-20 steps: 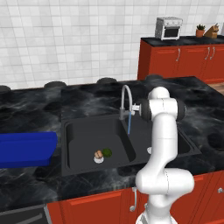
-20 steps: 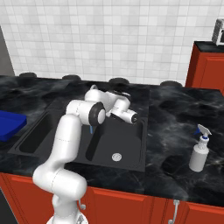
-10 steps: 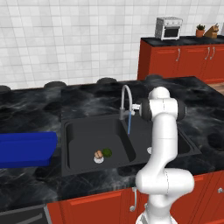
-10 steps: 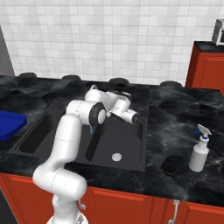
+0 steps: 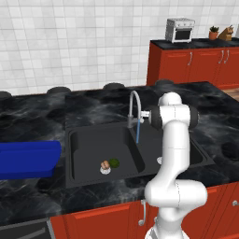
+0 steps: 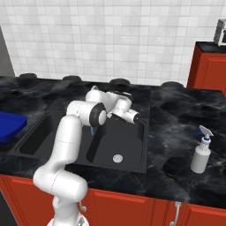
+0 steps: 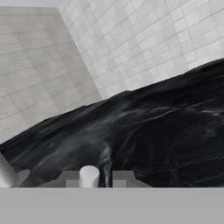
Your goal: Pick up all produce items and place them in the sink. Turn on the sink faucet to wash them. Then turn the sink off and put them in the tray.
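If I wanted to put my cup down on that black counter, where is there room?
The counter is bare between the sink and the spray bottle. There is also bare counter between the blue tray and the sink's left rim. It is crowded around the faucet, where the gripper sits, and the left basin holds the produce items.

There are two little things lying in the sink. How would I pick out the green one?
Find the black double sink set in the dark marble counter. In its left basin, beside the round drain, lie two small items touching each other. The green ball is the dark, smooth one on the right; its neighbour, the tan lumpy piece, is paler.
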